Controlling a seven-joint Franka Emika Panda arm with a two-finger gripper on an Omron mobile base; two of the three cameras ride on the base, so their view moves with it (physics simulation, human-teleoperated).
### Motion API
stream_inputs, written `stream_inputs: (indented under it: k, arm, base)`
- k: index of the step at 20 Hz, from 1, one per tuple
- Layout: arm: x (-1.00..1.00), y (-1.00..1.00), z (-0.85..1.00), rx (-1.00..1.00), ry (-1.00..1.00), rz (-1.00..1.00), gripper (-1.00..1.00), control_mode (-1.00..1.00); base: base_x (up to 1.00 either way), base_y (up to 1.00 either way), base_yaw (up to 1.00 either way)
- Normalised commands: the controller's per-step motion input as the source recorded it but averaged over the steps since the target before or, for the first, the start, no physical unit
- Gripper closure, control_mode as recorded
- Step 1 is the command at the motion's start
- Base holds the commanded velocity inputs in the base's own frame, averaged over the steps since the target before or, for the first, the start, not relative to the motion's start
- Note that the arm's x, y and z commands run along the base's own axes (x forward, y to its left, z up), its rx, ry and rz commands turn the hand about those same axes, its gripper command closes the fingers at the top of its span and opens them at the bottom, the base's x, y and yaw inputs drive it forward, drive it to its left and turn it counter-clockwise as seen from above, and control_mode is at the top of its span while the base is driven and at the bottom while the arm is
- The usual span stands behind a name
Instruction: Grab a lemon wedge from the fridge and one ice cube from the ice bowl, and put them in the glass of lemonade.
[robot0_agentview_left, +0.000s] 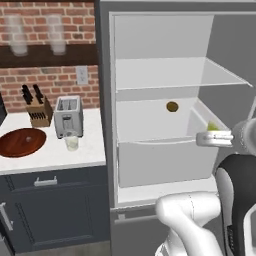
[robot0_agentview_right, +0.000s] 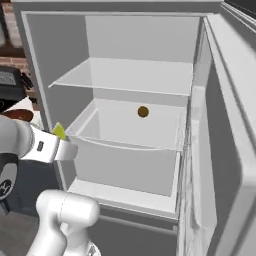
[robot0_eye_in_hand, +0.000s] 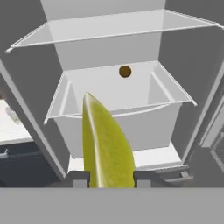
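The pincer (robot0_eye_in_hand: 107, 179) grips the lemon wedge (robot0_eye_in_hand: 106, 144) in front of the open fridge (robot0_agentview_left: 150, 40), outside its white drawer (robot0_eye_in_hand: 131, 118)

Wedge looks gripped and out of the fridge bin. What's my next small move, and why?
Probably swing the arm left toward the glass of lemonade on the counter. The lemon wedge sits clamped between the fingers, with the gripper already at the front of the open fridge, outside the bin. Only the round brown item lies inside.
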Motion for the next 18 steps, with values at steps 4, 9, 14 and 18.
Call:
stream_inputs:
  k: [4,9,14,18]
  arm:
    - [0.00,0.00,0.00,0.00,0.00,0.00,1.00,1.00]
    - [0.00,0.00,0.00,0.00,0.00,0.00,1.00,1.00]
    - [0.00,0.00,0.00,0.00,0.00,0.00,1.00,1.00]
    - [0.00,0.00,0.00,0.00,0.00,0.00,1.00,1.00]
  base:
    - [-0.41,0.75,0.00]
    - [-0.02,1.00,0.00]
    - [0.00,1.00,0.00]
    - [0.00,0.92,-0.08]
